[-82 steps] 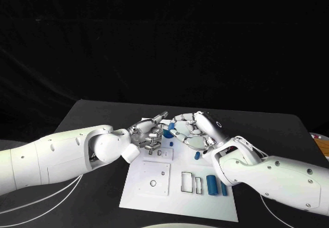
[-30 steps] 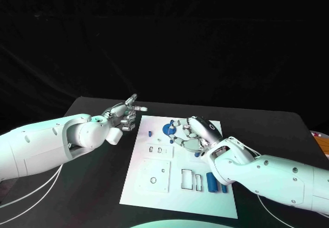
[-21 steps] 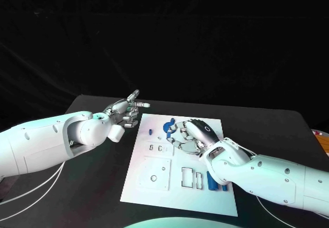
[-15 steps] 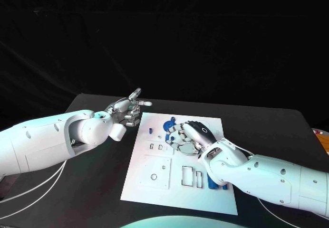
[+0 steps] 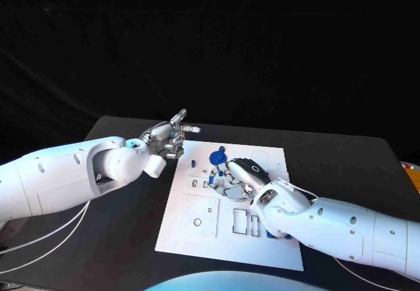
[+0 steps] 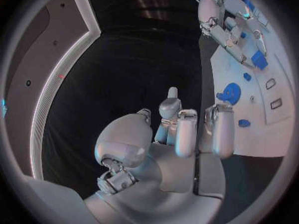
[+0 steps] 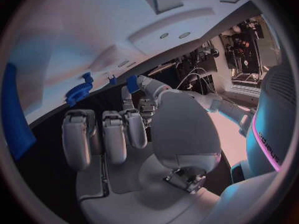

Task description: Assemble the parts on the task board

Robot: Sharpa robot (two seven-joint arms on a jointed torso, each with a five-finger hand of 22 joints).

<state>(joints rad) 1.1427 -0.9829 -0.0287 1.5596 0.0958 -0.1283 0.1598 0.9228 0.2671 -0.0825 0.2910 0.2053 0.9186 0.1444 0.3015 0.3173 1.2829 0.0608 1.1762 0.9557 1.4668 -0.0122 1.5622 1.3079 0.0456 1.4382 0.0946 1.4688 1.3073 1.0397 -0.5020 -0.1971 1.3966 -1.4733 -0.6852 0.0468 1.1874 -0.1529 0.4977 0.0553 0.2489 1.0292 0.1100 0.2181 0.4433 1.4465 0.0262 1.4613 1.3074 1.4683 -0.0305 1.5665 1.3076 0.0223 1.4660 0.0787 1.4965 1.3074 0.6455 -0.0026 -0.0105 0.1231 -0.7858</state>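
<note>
1. Your right hand [image 5: 238, 176] is held well above the middle of the task board [image 5: 197, 239], fingers curled down toward the surface. In the right wrist view a small blue part [image 7: 132, 83] sits at the tip of 1 finger, but you cannot tell from these pictures whether it is pinched or merely touched, so treat that grip as unconfirmed.

2. Your left hand [image 5: 166, 140] hangs off the board's far left corner, above the black table [image 5: 114, 239]. Its fingers [image 6: 187, 129] are loosely curled with nothing between them, and 1 fingertip points away from the board.

3. The blue gear-shaped part [image 5: 216, 157] lies just beyond your right fingertips, toward the board's far edge. A smaller blue part [image 5: 192, 163] lies between it and your left hand, close to the board's left edge.

4. Behind your right hand, near its wrist, a blue piece [image 5: 274, 234] peeks out beside the 2 narrow rectangular slots [image 5: 246, 221], both of which look empty.

5. The large square on the board's near left is a flat white plate with 2 holes; the small slots beside your right fingers also stand open.

6. Judged from this, the assembly is at an early stage: most openings look unfilled and several parts seem to lie loose. Whether the gear is seated or just resting, you cannot tell.
</note>
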